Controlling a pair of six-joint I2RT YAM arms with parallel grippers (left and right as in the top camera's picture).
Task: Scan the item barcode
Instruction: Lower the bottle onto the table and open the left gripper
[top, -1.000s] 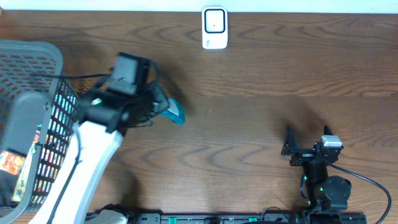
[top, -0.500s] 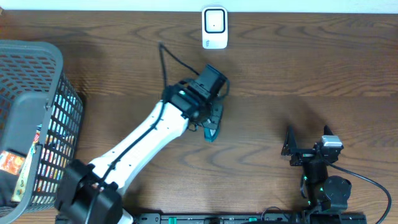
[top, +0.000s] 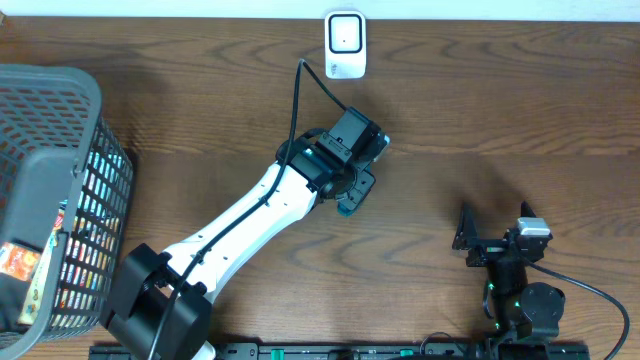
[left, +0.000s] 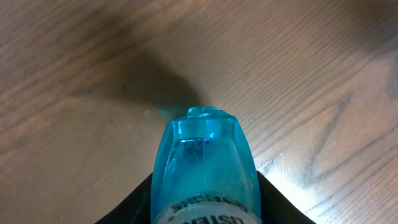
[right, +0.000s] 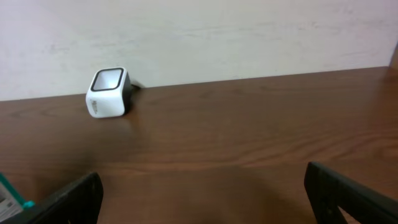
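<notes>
- Overhead view: my left gripper (top: 352, 192), at the centre of the frame, is partly closed around the blue bottle (top: 346, 208), whose teal end pokes out below the jaws.
- Left wrist view: the bottle fills the lower middle, clamped between my dark fingers (left: 134, 210) above the wooden table (left: 311, 74). No barcode shows here.
- The white scanner (top: 345, 45) sits at top centre, well apart from the bottle.
- My right gripper (top: 470, 240), lower right, gapes wide with nothing in it.
- I judge the pickup done. Next is setting the bottle down on the table and letting go.
</notes>
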